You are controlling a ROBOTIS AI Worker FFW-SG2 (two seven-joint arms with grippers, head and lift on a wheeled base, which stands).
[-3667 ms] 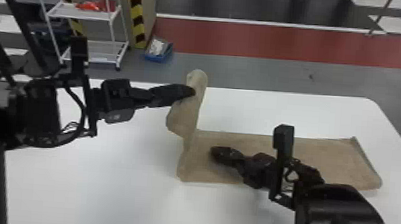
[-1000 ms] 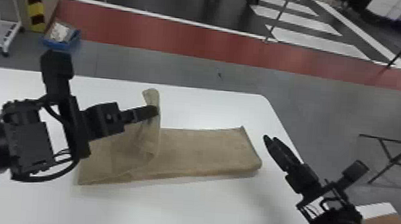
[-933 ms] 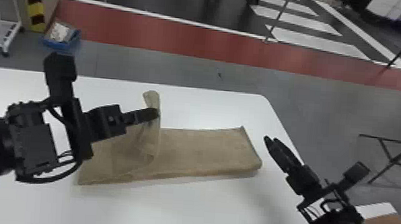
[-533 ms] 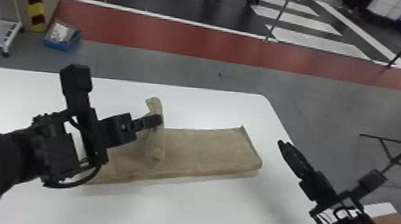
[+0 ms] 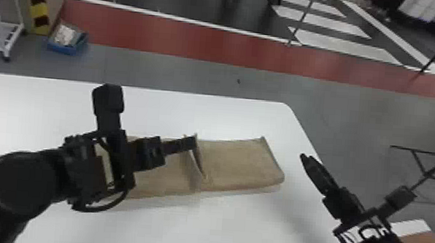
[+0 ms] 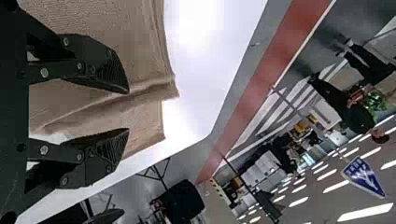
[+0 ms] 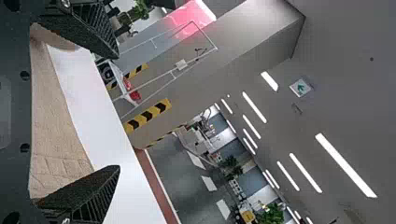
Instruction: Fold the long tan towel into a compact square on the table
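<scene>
**Right end effector [image 5: 304, 157] stands with its fingers [image 7: 84, 191] wide apart**

The tan towel [image 7: 53, 121] lies on the white desk [image 7: 100, 121], seen through the gap between the fingers. Beyond the fingertips, past the desk's edge, are a white rack [image 7: 123, 91] and black-and-yellow striping [image 7: 148, 115]. Farther from the end effector are ceiling lights [image 7: 345, 163] and a green-and-white sign [image 7: 300, 87].
</scene>
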